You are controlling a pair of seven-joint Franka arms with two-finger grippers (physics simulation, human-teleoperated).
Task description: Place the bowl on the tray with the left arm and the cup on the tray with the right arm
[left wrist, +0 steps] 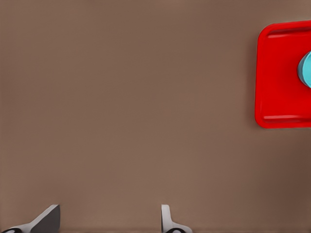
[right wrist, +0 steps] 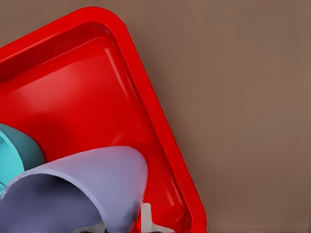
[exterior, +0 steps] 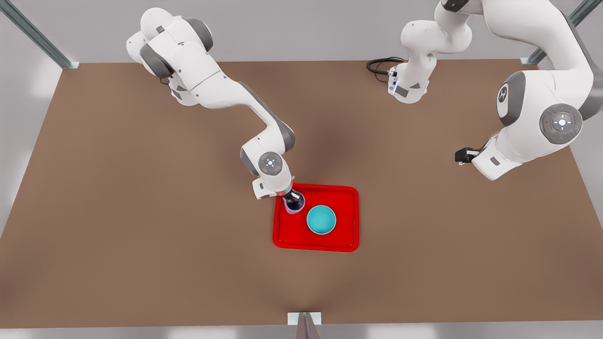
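Two arms are in play, and I read them across the front view from its left. On that side my right arm reaches down to the tray (exterior: pixel 315 242), its right gripper (exterior: pixel 294 201) pinching the cup (exterior: pixel 295 205) by the rim; in the right wrist view a pale finger (right wrist: pixel 146 216) shows just outside the cup's wall (right wrist: pixel 97 179). The cup sits low over the tray's corner nearest that arm, close beside the bowl (exterior: pixel 321 220) but apart from it, and I judge it is held there so it can be set down without nudging the bowl. Whether its base already touches the tray floor I cannot tell.

The bowl rests upright on the tray, near its middle, so the bowl's half of the job looks finished.

Farther toward the front view's right, my left arm waits above bare tabletop (exterior: pixel 141 235), well apart from the tray. The left gripper (left wrist: pixel 107 218) is spread and holds nothing, the tray's edge (left wrist: pixel 277 73) and the bowl (left wrist: pixel 306 70) off to one side.
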